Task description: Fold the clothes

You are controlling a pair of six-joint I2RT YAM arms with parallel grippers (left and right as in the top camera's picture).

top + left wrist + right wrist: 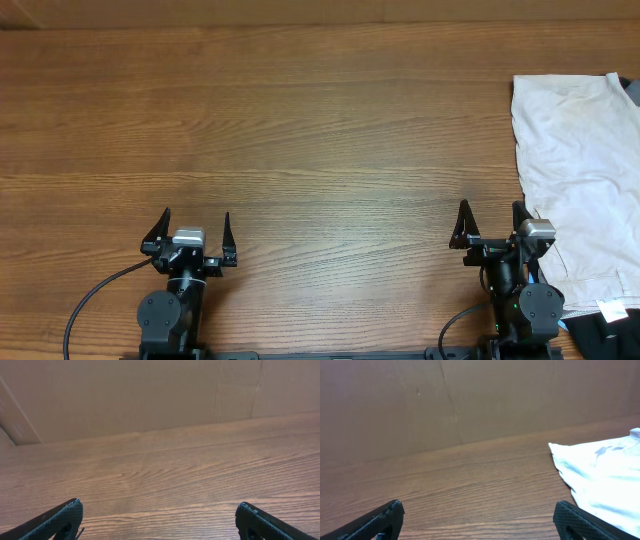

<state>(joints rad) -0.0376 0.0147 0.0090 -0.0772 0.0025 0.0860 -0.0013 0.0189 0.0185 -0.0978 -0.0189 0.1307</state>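
Note:
The pale cream shorts (pixel 578 180) lie flat at the table's right edge, partly running out of the overhead view. They also show at the right of the right wrist view (pixel 605 480). My right gripper (pixel 491 222) is open and empty near the front edge, its right finger just beside the shorts' left hem. In the right wrist view the open jaws (pixel 477 515) frame bare wood. My left gripper (pixel 196 232) is open and empty at the front left, far from the shorts. Its wrist view (pixel 159 517) shows only wood between the fingers.
A grey garment (pixel 632 90) peeks out at the far right edge behind the shorts. A small black item with a white label (pixel 610 318) lies at the front right corner. A brown cardboard wall (pixel 150 395) stands behind the wooden table (pixel 300 130).

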